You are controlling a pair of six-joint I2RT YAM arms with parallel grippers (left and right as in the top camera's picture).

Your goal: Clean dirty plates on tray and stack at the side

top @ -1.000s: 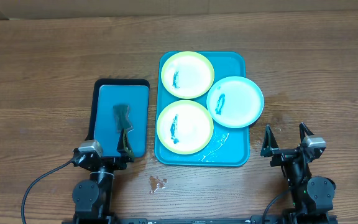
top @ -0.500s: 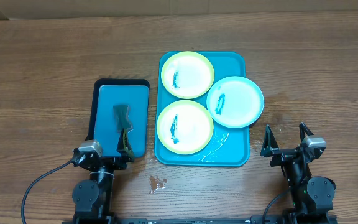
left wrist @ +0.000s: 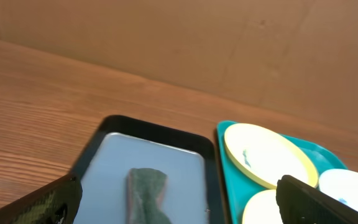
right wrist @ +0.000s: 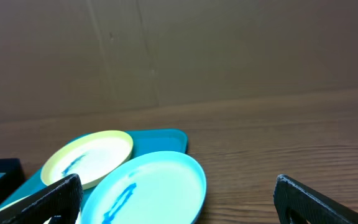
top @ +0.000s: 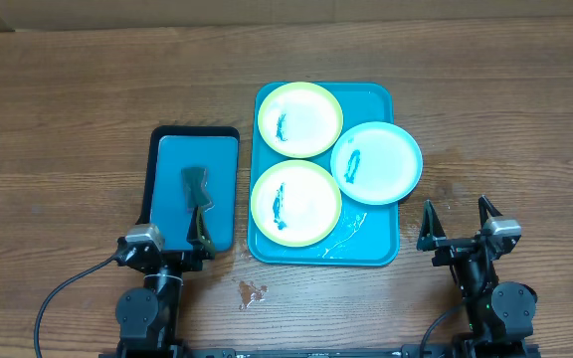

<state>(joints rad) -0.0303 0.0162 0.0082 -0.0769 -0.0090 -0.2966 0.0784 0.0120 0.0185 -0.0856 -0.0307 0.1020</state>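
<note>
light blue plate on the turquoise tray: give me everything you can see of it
The light blue plate is round and shallow and looks like plastic, with a light blue rim and a paler centre. A dark blue-green smear runs left of centre. It lies flat, right side up, at the right side of the turquoise tray, overhanging its right rim above the wooden table. Its left edge meets or nearly meets the far yellow-green plate and the near yellow-green plate; I cannot tell if they overlap. Nothing rests on it.

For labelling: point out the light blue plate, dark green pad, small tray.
light blue plate (top: 381, 165), overhead view, pale centre
dark green pad (top: 196, 186), overhead view, middle
small tray (top: 172, 167), overhead view, bare floor
</note>
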